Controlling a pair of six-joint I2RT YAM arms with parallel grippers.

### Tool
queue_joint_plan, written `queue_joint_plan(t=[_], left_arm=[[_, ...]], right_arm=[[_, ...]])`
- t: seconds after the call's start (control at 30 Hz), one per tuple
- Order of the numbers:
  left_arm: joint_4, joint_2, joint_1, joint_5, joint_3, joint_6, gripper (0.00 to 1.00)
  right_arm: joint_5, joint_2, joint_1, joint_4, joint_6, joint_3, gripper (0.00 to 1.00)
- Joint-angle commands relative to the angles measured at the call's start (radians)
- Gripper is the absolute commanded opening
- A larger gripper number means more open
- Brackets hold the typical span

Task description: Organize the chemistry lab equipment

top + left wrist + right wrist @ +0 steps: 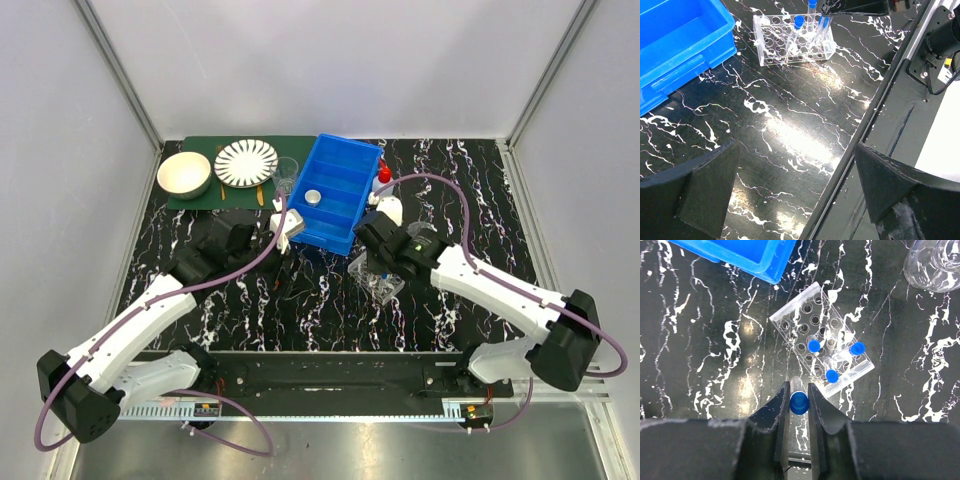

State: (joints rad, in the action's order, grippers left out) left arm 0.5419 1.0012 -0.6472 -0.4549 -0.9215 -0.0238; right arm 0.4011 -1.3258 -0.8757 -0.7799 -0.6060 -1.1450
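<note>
My right claw [799, 405] clamps a blue-capped tube [798, 401] at its cap, poised just beside the clear tube rack [801, 322] — three more tubes [814, 345] already stand in it, near the blue bin [740, 255] on the marbled counter [700, 340]. My left claw [797, 185] hangs wide and empty — well apart from the rack

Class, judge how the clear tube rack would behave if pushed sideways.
Probably light: the clear plastic tube rack looks thin-walled and mostly holes. It would likely slide on the glossy table. Three blue-capped tubes stand tall toward one end, so a push might tip it.
</note>
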Motion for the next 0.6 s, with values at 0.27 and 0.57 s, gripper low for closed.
queue_joint_plan(t=[0.27,0.57], left_arm=[[-0.023,-0.029,-0.005,0.021,0.01,0.007,0.99],[-0.022,-0.024,-0.009,0.024,0.01,0.007,0.99]], right_arm=[[0.09,-0.145,0.035,0.054,0.025,-0.068,0.0],[0.076,-0.187,0.06,0.122,0.029,-0.067,0.0]])
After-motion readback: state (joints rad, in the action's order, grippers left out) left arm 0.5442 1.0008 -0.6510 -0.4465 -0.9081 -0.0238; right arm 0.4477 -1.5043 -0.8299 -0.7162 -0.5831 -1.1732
